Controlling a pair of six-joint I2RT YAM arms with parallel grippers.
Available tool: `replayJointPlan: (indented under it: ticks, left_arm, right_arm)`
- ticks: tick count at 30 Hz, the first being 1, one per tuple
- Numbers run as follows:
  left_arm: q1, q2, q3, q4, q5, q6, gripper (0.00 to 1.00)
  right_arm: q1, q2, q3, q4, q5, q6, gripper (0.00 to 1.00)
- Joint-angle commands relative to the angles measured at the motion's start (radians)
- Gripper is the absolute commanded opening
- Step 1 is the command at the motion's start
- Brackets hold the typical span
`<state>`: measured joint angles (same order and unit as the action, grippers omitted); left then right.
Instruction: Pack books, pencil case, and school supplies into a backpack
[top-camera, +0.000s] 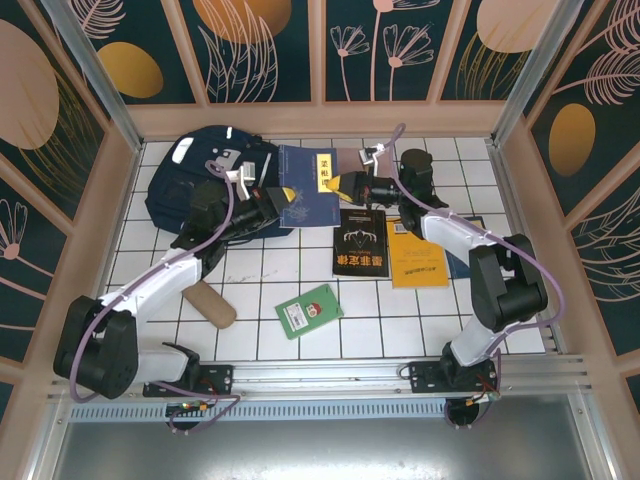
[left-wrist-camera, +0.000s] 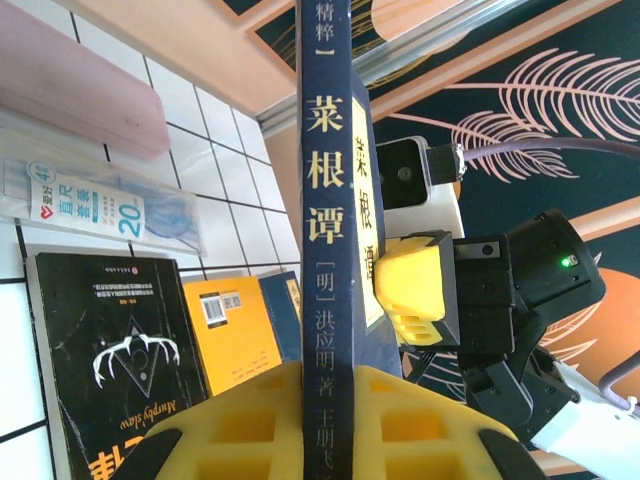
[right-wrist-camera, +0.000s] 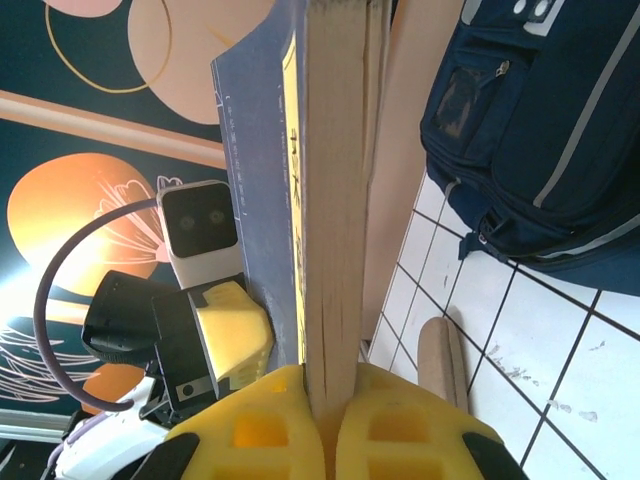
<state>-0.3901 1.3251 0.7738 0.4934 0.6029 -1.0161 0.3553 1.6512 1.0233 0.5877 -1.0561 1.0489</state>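
1. The left gripper (left-wrist-camera: 332, 380) is clamping both fingers on the spine of the navy book (top-camera: 303, 190). The right gripper (right-wrist-camera: 330, 385) is clamping the opposite, page-side edge. Both are closed on this one book.

2. I am holding the navy book between the two grippers at upper centre of the top view, just right of the backpack (top-camera: 195, 190). I cannot tell whether it is resting on the tiles (top-camera: 260, 290) or lifted clear of them.

3. Items lying loose on the tiles:
- black book (top-camera: 361, 245), centre of the frame;
- yellow book (top-camera: 418, 262), touching its right side;
- green book (top-camera: 309, 311), lower centre;
- pencil case (top-camera: 208, 303), lower left;
- packet (left-wrist-camera: 100, 205), middle left of the left wrist view, beyond the black book;
- second dark blue book, beside the yellow book;
- pink case, upper left of the left wrist view.

4. The backpack is lying at upper left. I cannot tell whether its opening is unzipped.

5. Progress judgement: nothing appears to be packed. I am handling what looks like the first item, and seven more are waiting.
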Motion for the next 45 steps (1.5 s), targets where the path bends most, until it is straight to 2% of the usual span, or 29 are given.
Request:
replayJointPlan:
  ticks: [1, 2, 3, 4, 5, 7, 13, 16, 23, 29, 34, 36, 37, 41, 45]
  left_arm:
    - [0.009, 0.026, 0.055, 0.005, 0.032, 0.057, 0.00]
    - [0.012, 0.035, 0.068, -0.021, 0.028, 0.074, 0.07]
    - [0.018, 0.043, 0.084, -0.057, 0.017, 0.094, 0.23]
    - [0.026, 0.051, 0.098, -0.091, 0.007, 0.113, 0.34]
    - [0.036, 0.060, 0.117, -0.138, -0.012, 0.138, 0.42]
    - [0.059, 0.079, 0.154, -0.235, -0.067, 0.187, 0.50]
    - [0.076, 0.196, 0.336, -0.542, -0.336, 0.423, 0.50]
    - [0.077, 0.291, 0.417, -0.615, -0.416, 0.497, 0.50]
    - [0.073, 0.544, 0.597, -0.672, -0.468, 0.577, 0.48]
    - [0.047, 0.713, 0.741, -0.774, -0.596, 0.676, 0.50]
    - [0.010, 0.784, 0.789, -0.827, -0.706, 0.746, 0.55]
    - [-0.002, 0.800, 0.798, -0.838, -0.750, 0.765, 0.51]
    - [-0.008, 0.808, 0.804, -0.848, -0.775, 0.773, 0.44]
    - [-0.013, 0.794, 0.820, -0.866, -0.803, 0.770, 0.00]
    - [-0.013, 0.727, 0.854, -0.882, -0.777, 0.730, 0.00]
  right_arm:
    - [-0.002, -0.039, 0.017, -0.038, -0.024, -0.054, 0.00]
    - [-0.004, -0.043, 0.018, -0.056, -0.012, -0.065, 0.00]
    - [-0.009, -0.047, 0.015, -0.071, 0.003, -0.073, 0.00]
    - [-0.016, -0.053, 0.011, -0.080, 0.020, -0.076, 0.00]
    - [-0.025, -0.059, 0.004, -0.092, 0.039, -0.079, 0.00]
    - [-0.042, -0.074, -0.011, -0.124, 0.085, -0.088, 0.00]
    - [-0.085, -0.134, -0.058, -0.200, 0.189, -0.124, 0.00]
    - [-0.097, -0.158, -0.068, -0.246, 0.229, -0.154, 0.00]
    - [-0.117, -0.195, -0.111, -0.252, 0.266, -0.141, 0.00]
    - [-0.125, -0.224, -0.140, -0.253, 0.284, -0.137, 0.00]
    - [-0.128, -0.238, -0.161, -0.247, 0.299, -0.127, 0.00]
    - [-0.130, -0.239, -0.168, -0.240, 0.301, -0.120, 0.00]
    - [-0.129, -0.238, -0.169, -0.237, 0.301, -0.118, 0.00]
    - [-0.129, -0.224, -0.166, -0.224, 0.294, -0.103, 0.00]
    - [-0.127, -0.197, -0.165, -0.180, 0.275, -0.070, 0.00]
